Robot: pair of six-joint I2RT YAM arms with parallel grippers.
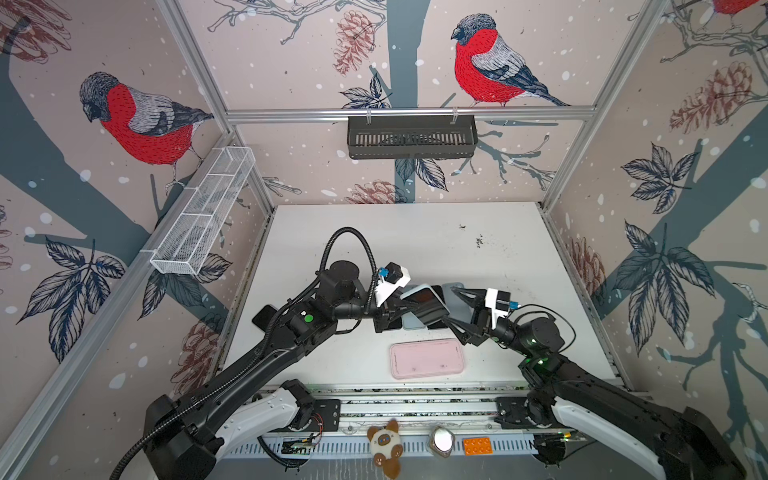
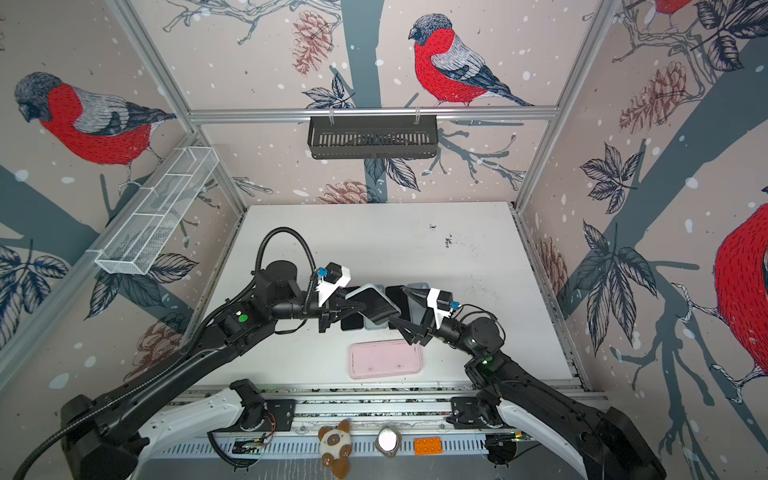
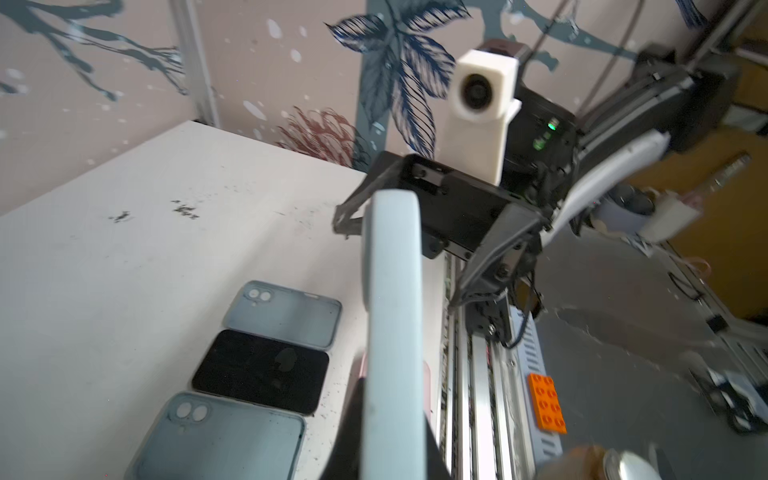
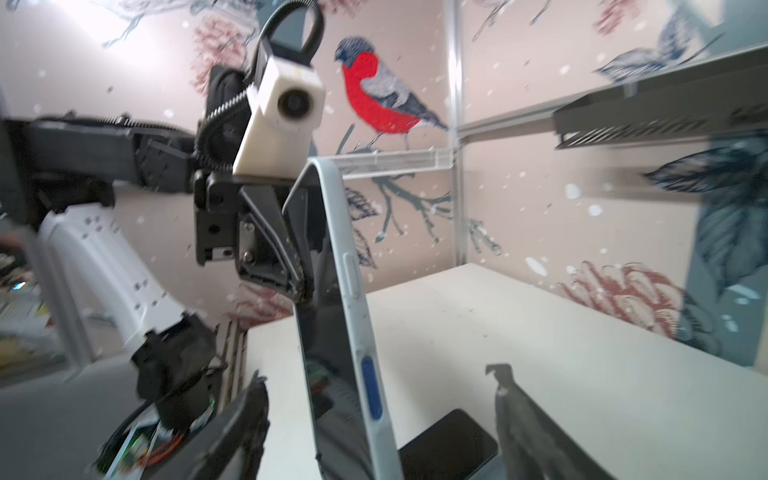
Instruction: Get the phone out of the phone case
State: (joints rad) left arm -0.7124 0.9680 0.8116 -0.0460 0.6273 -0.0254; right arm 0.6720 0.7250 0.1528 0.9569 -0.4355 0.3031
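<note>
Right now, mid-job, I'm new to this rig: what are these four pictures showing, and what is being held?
Two black robot arms reach in over a white table. Both top views look down on the whole scene. Each wrist view comes from a camera riding on one arm, looking along its end effector.

The left end effector is shut on a phone that sits in a pale blue case, and holds it up above the table. The right end effector is open, with its jaws standing on either side of the phone's other end, not gripping.

Lying flat on the table are a pink case, two grey-blue cases and a black phone between those two.
</note>
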